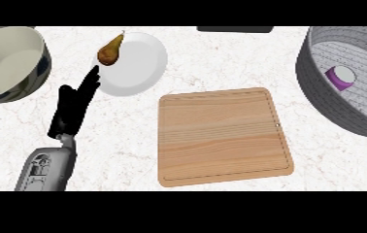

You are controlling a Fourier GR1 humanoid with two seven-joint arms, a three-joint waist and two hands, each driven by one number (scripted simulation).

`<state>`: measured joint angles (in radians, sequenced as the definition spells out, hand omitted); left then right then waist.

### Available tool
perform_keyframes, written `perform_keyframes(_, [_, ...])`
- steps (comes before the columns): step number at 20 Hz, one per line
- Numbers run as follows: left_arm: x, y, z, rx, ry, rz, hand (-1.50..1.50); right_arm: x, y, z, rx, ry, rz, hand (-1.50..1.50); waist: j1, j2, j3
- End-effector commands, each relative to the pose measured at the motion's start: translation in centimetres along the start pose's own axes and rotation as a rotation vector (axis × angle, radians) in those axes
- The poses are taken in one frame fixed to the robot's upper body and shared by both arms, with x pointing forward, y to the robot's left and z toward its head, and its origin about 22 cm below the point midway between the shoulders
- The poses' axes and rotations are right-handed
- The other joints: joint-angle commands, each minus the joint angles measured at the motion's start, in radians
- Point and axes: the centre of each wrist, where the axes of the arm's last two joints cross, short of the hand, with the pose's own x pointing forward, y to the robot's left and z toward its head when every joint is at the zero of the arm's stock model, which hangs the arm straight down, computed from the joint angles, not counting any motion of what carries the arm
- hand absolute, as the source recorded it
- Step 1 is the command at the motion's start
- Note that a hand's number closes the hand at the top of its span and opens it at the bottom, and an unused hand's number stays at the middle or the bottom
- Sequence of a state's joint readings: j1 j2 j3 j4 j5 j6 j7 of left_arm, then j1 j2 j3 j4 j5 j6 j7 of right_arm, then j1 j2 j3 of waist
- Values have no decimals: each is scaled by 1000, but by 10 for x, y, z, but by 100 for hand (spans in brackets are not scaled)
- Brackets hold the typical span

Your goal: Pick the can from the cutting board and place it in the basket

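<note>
The wooden cutting board [224,136] lies in the middle of the counter with nothing on it. A purple can with a white top [341,76] stands inside the grey basket [320,89] at the right edge. My left hand [74,106] is at the left, fingers straight and pointing up toward a white plate, holding nothing. My right hand does not show in this view.
A white plate [136,67] with a brown pear [109,52] on its left rim sits at the upper left. A large cream bowl [18,62] is at the far left edge. A dark object [235,28] shows at the top edge.
</note>
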<state>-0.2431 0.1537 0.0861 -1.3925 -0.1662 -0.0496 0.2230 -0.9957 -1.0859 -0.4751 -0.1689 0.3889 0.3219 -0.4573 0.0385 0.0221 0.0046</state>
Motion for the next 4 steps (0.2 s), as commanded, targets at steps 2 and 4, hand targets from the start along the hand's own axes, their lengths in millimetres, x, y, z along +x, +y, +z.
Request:
perform_keyframes(2, [12,-11,-8,-9,-4,-4,0,-11,-39,27,-16,52,-13,-150,3,8,4])
perform_keyframes(4, [11,0,-4,0,-15,9,0,-26,-52,45,-41,40,-46,-150,-2,6,6])
